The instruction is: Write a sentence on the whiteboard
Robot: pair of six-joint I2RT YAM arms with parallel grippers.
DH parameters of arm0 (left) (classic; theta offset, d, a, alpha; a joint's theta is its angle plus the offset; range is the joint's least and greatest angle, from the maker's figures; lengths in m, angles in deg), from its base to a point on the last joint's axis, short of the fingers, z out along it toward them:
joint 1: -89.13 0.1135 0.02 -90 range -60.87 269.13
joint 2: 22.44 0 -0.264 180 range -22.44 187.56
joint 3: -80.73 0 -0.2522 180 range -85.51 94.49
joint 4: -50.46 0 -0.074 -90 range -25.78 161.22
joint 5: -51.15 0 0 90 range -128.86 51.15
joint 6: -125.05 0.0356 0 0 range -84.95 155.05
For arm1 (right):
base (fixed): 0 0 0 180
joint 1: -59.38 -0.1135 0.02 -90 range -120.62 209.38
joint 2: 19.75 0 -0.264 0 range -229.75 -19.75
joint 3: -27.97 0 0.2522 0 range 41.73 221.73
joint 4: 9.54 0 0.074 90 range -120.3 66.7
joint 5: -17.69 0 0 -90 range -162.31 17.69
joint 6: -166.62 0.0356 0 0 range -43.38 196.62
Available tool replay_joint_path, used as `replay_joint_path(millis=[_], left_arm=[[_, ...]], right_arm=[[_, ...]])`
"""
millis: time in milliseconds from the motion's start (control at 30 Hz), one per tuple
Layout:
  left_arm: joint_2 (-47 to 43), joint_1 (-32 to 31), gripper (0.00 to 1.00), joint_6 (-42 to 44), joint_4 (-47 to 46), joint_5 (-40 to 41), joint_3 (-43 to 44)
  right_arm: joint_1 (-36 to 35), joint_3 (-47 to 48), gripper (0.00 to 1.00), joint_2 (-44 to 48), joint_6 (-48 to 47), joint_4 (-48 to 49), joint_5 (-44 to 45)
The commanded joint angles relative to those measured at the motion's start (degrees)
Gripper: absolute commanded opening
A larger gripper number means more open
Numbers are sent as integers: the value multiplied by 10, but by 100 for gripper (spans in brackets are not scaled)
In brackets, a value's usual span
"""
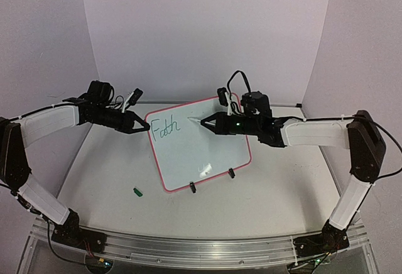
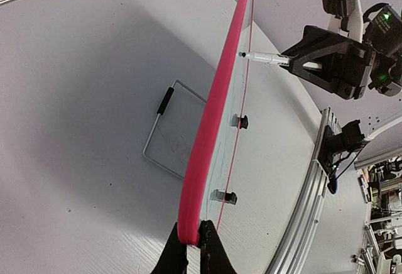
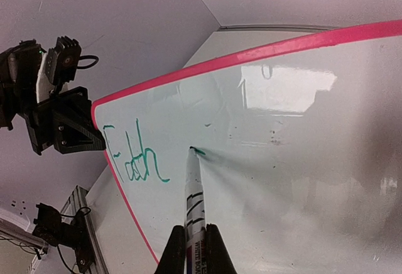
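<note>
Top external view tells you the whiteboard [image 1: 201, 154] stands tilted in the middle of the worktop [image 1: 270, 186]. Your left jaws are clamped on its pink rim [image 2: 213, 117]. Your right jaws are clamped on the marker [image 3: 193, 189], and its tip touches the board. Of the sentence [image 3: 135, 158] only the first word, "Faith", is written in green. Beside the tip is one small stroke [image 3: 198, 153], so I judge that most of the writing is left.

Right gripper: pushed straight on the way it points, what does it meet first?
The whiteboard. The right gripper is shut on a marker whose tip seems to touch its face, just right of the green writing.
</note>
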Motion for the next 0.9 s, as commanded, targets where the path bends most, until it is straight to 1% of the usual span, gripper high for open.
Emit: replay_joint_path(millis=[0, 200, 400, 600, 867], left_arm=[[23, -24, 0, 45, 44, 30, 3], [23, -24, 0, 45, 44, 29, 3], [24, -24, 0, 45, 43, 29, 3], [22, -24, 0, 45, 45, 30, 3], [19, -25, 0, 46, 45, 31, 3]], right_arm=[[3, 3, 0, -5, -2, 9, -12], [3, -35, 0, 14, -2, 7, 3], [3, -46, 0, 31, -2, 7, 33], [3, -32, 0, 37, -1, 9, 57], [3, 0, 0, 16, -4, 11, 43]])
